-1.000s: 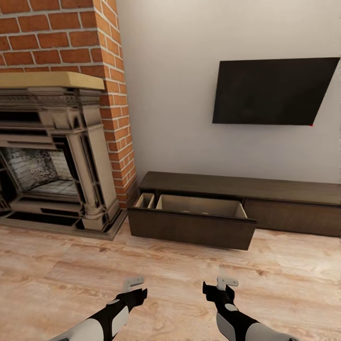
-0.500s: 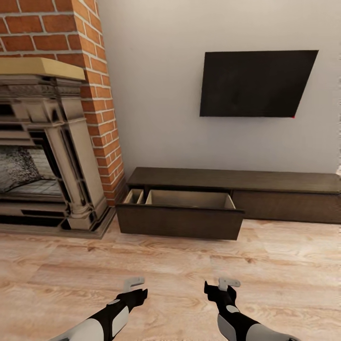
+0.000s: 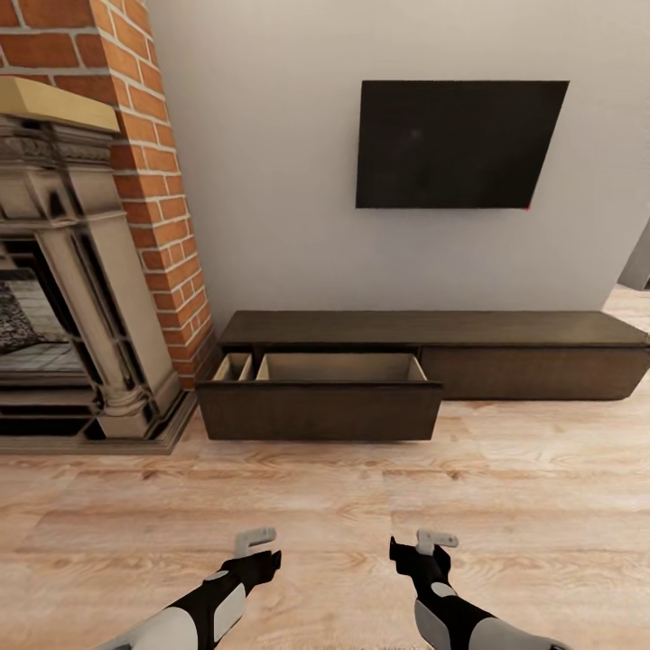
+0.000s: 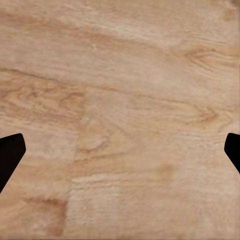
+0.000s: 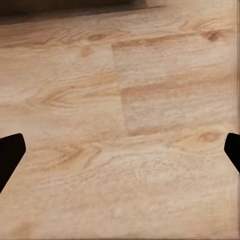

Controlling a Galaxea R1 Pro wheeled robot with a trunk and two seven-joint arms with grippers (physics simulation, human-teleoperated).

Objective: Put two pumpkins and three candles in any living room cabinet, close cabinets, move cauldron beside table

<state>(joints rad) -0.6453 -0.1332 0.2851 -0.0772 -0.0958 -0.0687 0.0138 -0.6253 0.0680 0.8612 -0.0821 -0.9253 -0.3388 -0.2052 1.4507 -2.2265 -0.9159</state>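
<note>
Two empty grippers, left gripper (image 3: 255, 542) & right gripper (image 3: 431, 542) spread wide, cabinet (image 3: 506, 357) drawer (image 3: 318, 411) open, contents hidden.

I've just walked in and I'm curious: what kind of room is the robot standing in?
Most likely a living room: a brick-backed ornate fireplace, a dark screen on the wall, and a long low cabinet below it, one drawer open.

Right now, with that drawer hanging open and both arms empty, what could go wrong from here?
The cabinet has one drawer pulled out over the floor; driving closer could bump its front. What I can see of the drawer's inside looks empty, so shutting it now would probably be premature. Both the left gripper and the right gripper are open and hold nothing, and the drawer front looks handle-less, so pushing it shut off-centre might jam it.
</note>
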